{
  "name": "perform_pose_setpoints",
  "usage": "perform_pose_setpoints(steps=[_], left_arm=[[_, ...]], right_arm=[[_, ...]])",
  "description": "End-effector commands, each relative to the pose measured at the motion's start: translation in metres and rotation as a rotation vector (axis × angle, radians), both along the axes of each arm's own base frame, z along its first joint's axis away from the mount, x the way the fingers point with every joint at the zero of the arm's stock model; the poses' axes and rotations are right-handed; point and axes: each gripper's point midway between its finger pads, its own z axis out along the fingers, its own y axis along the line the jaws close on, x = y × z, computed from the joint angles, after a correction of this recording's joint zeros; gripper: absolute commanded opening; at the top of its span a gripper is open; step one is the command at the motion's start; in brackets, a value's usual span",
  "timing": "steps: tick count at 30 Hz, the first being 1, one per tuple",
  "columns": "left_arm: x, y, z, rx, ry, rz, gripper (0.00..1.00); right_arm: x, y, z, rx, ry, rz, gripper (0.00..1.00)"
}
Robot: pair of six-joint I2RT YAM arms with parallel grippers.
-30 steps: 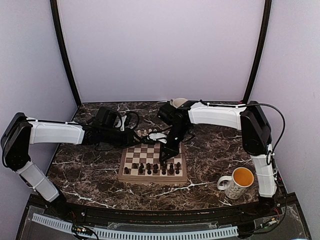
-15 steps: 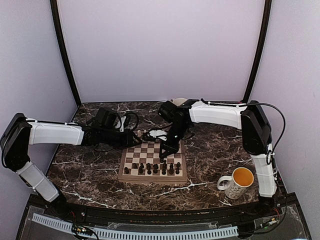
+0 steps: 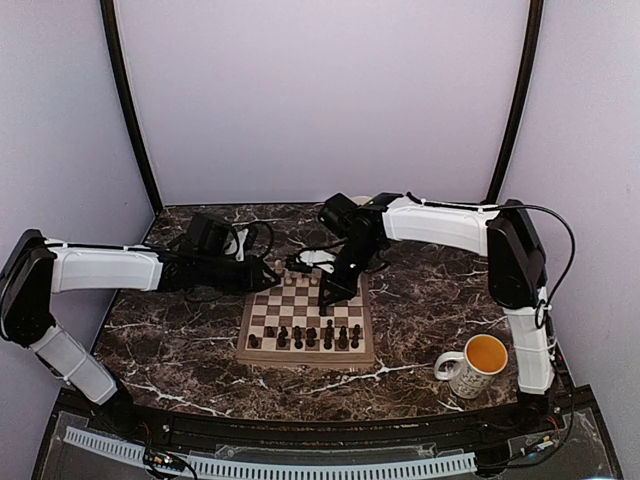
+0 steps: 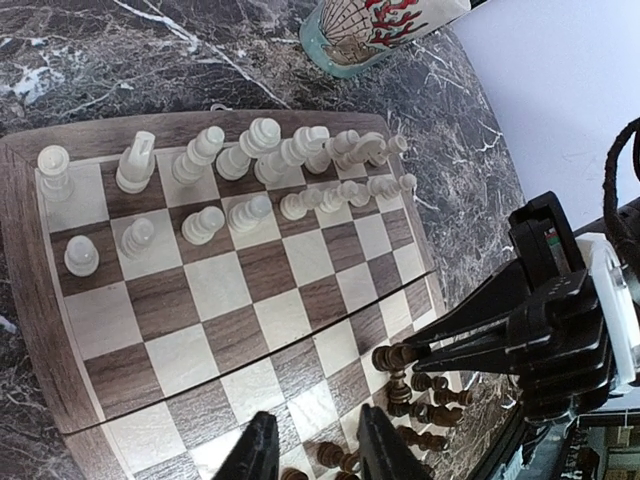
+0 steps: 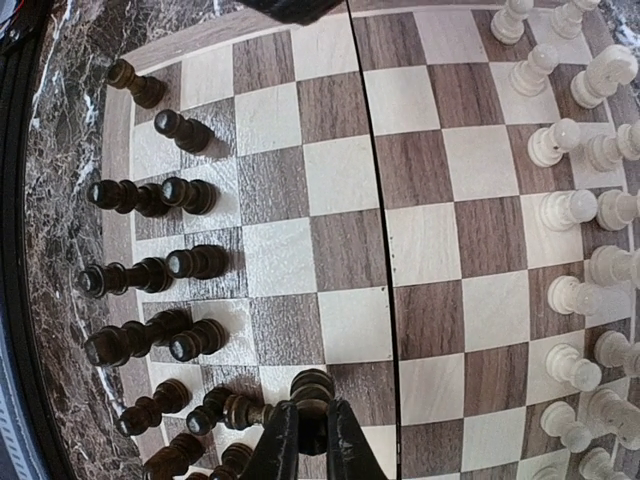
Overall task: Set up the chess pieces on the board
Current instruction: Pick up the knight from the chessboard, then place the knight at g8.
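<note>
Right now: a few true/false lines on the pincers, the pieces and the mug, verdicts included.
1. The right pincer is shut on a dark piece. True.
2. The left pincer holds a white piece. False: its jaws stand apart over the board with nothing between them.
3. The white pieces stand in two rows along one edge of the board. True.
4. The mug with the orange drink stands on the board. False: it stands on the table, to the right of the board.
</note>
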Motion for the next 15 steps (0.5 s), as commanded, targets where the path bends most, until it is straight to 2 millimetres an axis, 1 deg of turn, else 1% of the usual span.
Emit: perform_pose_setpoints(steps=[1, 4, 6, 9, 12, 15], left_arm=[[0.007, 0.025, 0.012, 0.025, -0.044, 0.055, 0.30], [0.013, 0.044, 0.019, 0.041, -0.070, 0.107, 0.30], [0.017, 0.058, 0.024, 0.049, -0.087, 0.147, 0.31], [0.022, 0.083, 0.027, 0.064, -0.094, 0.214, 0.32], [0.024, 0.108, 0.028, 0.074, -0.092, 0.286, 0.32], [0.025, 0.129, 0.032, 0.074, -0.109, 0.337, 0.33]], right_arm=[[0.011, 0.012, 0.055, 0.116, -0.085, -0.017, 0.10], [0.003, 0.020, 0.070, 0.141, -0.100, 0.004, 0.10], [-0.006, 0.027, 0.079, 0.157, -0.111, 0.027, 0.10], [-0.023, 0.041, 0.087, 0.167, -0.122, 0.071, 0.10], [-0.040, 0.055, 0.090, 0.164, -0.128, 0.118, 0.11], [-0.053, 0.069, 0.086, 0.156, -0.120, 0.155, 0.11]])
